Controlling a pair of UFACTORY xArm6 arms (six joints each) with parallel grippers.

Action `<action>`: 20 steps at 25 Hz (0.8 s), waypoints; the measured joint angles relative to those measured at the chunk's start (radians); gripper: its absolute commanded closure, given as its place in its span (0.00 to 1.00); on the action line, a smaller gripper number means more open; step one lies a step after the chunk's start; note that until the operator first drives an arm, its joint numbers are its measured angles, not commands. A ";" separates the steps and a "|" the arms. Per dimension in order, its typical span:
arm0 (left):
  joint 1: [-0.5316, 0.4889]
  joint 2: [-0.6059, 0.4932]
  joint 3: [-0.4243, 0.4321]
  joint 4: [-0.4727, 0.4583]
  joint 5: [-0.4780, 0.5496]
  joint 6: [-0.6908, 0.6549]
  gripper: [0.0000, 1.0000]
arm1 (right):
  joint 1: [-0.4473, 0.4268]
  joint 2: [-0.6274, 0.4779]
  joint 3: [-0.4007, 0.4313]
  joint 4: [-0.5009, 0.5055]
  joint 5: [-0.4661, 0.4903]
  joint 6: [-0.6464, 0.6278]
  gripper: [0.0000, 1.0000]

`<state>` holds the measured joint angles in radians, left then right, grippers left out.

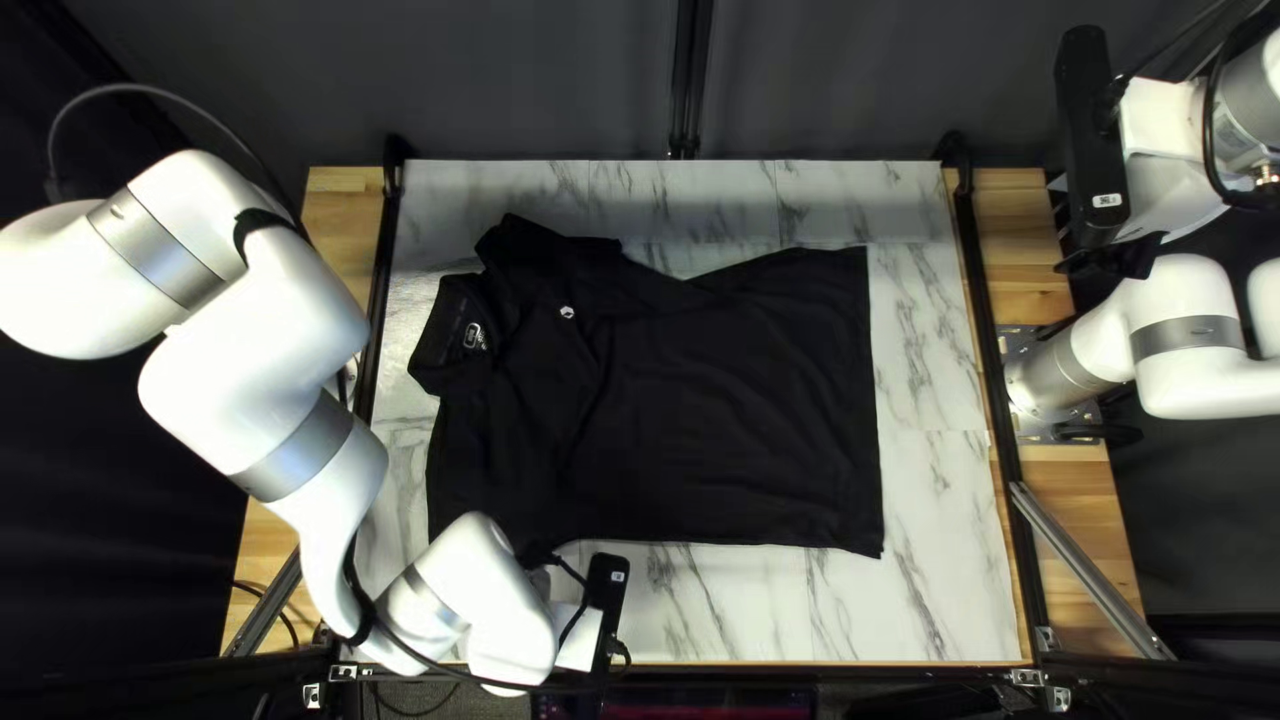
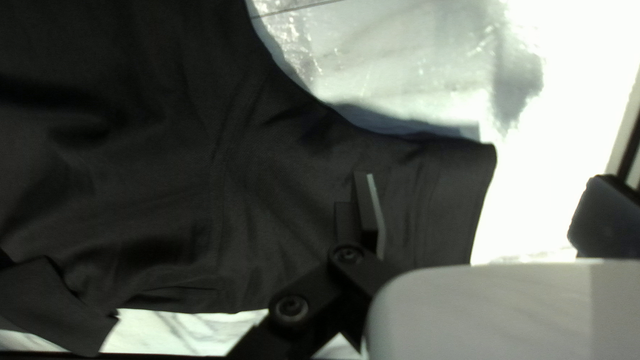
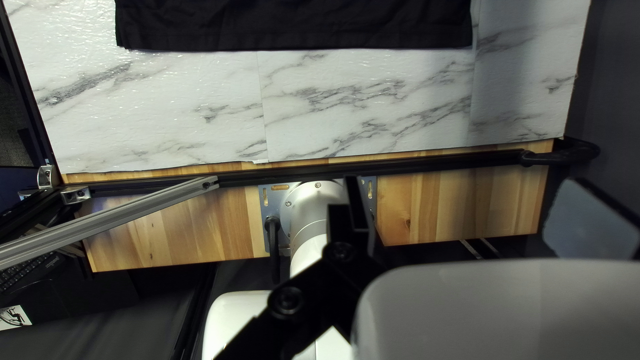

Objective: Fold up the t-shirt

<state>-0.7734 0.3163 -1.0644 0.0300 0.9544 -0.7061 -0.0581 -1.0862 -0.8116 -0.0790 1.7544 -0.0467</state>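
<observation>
One black t-shirt (image 1: 667, 414), laid out on the marble-patterned table (image 1: 934, 600). Collar (image 1: 460, 336) toward the left of the top left view, straight bottom hem (image 1: 874, 400) toward the right. Unfolded, small pale logo (image 1: 567, 312) uppermost on the chest, pale label (image 1: 474, 336) inside the collar. Far sleeve (image 1: 547, 251) spread toward the dark curtain (image 1: 534, 80); near sleeve mostly covered by my left arm (image 1: 320, 467) in that view. Shallow creases across the body.

Left tool (image 1: 574, 640): over the near side of the t-shirt. Its own wrist view shows the fingers wide apart, nothing clamped. One finger (image 2: 368, 210) appears against the near sleeve (image 2: 427, 200); the other (image 2: 603, 217) lies past the sleeve's edge. Contact with the cloth: cannot tell.

Right tool (image 1: 1107, 260): raised at the right of the top left view, well apart from the garment. Fingers spread here too, nothing between them. Its wrist view takes in the bottom hem ahead, then bare marble pattern, a black rail (image 3: 427, 165) and wooden boards (image 3: 453, 207). Base of my right arm (image 3: 310, 217) seen just beside the nearer-looking finger links. Silver bar (image 3: 113, 220) slants off the rail.
</observation>
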 measured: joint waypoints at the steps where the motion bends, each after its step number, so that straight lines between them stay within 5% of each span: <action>1: -0.005 0.001 0.001 0.014 0.000 -0.041 0.06 | 0.000 0.000 0.000 0.000 0.000 0.000 0.00; 5: -0.026 0.001 0.012 0.054 0.004 -0.174 0.35 | 0.000 0.000 0.000 0.000 0.000 0.000 0.00; 8: -0.032 0.004 0.026 0.072 -0.007 -0.241 1.00 | 0.000 0.000 0.000 0.000 0.000 0.000 0.00; 20: -0.024 -0.028 0.032 0.068 0.031 -0.291 1.00 | 0.000 0.000 0.000 0.000 0.000 0.000 0.00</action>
<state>-0.7979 0.2885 -1.0319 0.0980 0.9852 -0.9972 -0.0581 -1.0862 -0.8116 -0.0790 1.7544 -0.0467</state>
